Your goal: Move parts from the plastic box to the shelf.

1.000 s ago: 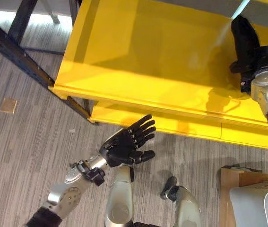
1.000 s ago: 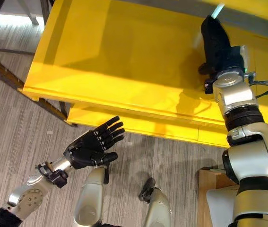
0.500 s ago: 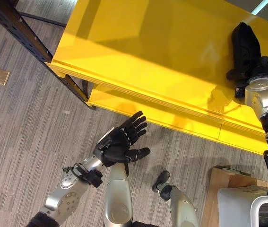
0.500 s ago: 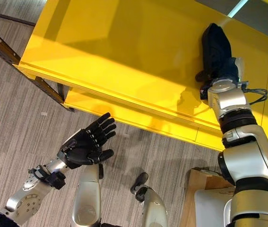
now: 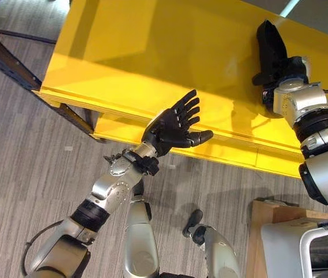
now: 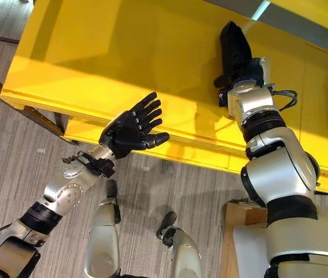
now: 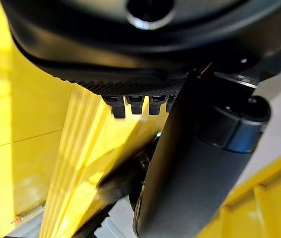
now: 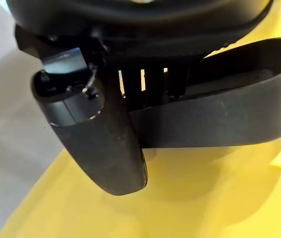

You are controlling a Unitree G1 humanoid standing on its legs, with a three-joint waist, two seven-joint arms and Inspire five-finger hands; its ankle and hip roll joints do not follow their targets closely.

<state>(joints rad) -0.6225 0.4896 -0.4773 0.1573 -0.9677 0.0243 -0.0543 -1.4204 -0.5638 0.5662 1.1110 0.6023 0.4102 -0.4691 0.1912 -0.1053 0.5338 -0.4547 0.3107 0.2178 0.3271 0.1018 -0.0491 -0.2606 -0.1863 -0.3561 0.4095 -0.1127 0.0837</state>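
Our right hand [image 6: 236,49] is above the yellow shelf [image 5: 152,58], clamped on a curved black part [image 8: 219,119] (likely setting it down); left hand [image 5: 172,124] hovers, fingers spread.

You've got a bright yellow shelf [image 5: 152,52] up top, a dark black part [image 8: 219,119] above it, both hands black — left hand [image 5: 172,124], right hand [image 5: 273,49] — over grey, striped flooring [image 5: 30,156].

Grey striped floor [image 5: 30,174], dark frame [image 5: 13,63].
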